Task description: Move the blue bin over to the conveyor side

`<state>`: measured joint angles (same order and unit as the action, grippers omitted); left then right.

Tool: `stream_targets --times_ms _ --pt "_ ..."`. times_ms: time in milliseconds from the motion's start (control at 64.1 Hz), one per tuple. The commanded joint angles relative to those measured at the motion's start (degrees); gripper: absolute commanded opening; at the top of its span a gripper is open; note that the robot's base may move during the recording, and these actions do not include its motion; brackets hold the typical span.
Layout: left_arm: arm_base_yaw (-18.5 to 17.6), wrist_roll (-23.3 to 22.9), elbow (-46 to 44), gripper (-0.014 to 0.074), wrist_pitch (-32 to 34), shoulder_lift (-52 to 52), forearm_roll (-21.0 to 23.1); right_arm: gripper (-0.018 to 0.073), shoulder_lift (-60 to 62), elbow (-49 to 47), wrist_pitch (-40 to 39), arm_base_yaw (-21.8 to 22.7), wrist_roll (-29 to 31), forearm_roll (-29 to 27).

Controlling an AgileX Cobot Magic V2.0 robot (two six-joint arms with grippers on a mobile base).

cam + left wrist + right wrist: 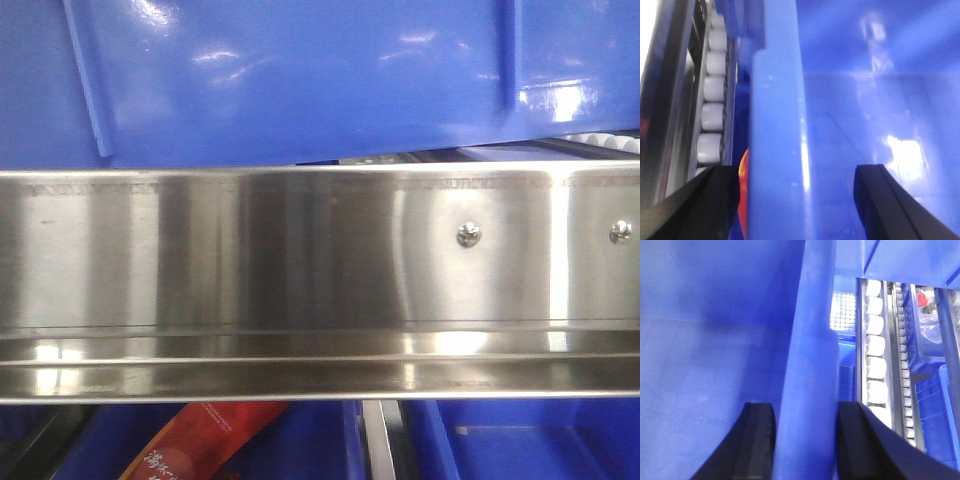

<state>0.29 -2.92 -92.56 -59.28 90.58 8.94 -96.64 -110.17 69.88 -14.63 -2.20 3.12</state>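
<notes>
The blue bin fills the top of the front view, its glossy ribbed wall sitting just behind a steel rail. In the left wrist view my left gripper straddles the bin's thick rim. One finger is outside and one inside, and a wide gap separates the inner finger from the rim, so it is open. In the right wrist view my right gripper has both black fingers pressed close against the opposite rim, shut on it. The conveyor is in view beside the bin.
A shiny stainless-steel rail spans the front view. Rows of white rollers run beside the bin on both sides. Below the rail sit other blue bins and a red packet.
</notes>
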Motion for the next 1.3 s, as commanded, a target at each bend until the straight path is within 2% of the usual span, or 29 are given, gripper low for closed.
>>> stream_targets --times_ms 0,125,312,624,671,749,874,952,1030,1280 --pt "0.1 -0.31 -2.34 0.0382 -1.12 0.71 -0.28 -0.0088 0.14 0.42 0.08 0.09 0.12 -0.42" --pt "0.1 -0.31 -3.01 0.0382 -2.42 1.32 -0.52 -0.0088 0.14 0.42 0.08 0.09 0.12 -0.42" --pt "0.1 -0.31 -3.06 0.0382 -2.52 1.32 -3.17 -0.0088 0.14 0.42 0.08 0.09 0.12 -0.42" --pt "0.1 -0.31 -3.06 0.0373 -2.95 1.32 -3.16 -0.0088 0.14 0.42 0.08 0.09 0.12 -0.42" --pt "0.1 -0.41 -3.06 0.0349 -2.83 1.32 -3.16 -0.0088 0.14 0.42 0.08 0.09 0.12 -0.42" --pt "0.1 -0.69 -3.06 0.026 -2.71 1.32 -3.05 -0.0088 0.14 0.42 0.08 0.09 0.12 -0.42" --pt "0.1 -0.69 -3.06 0.0057 -2.71 1.32 -2.73 -0.0088 0.14 0.42 0.08 0.09 0.12 -0.42" --pt "0.1 -0.69 -3.06 -0.0038 -2.71 1.32 -2.73 -0.0088 0.14 0.42 0.08 0.09 0.12 -0.42" --pt "0.1 -0.69 -3.06 -0.0011 -2.71 1.32 -2.45 -0.0088 0.14 0.42 0.08 0.09 0.12 -0.42" --pt "0.1 -0.69 -3.06 -0.0008 -2.71 1.32 -2.45 -0.0088 0.14 0.42 0.08 0.09 0.12 -0.42"
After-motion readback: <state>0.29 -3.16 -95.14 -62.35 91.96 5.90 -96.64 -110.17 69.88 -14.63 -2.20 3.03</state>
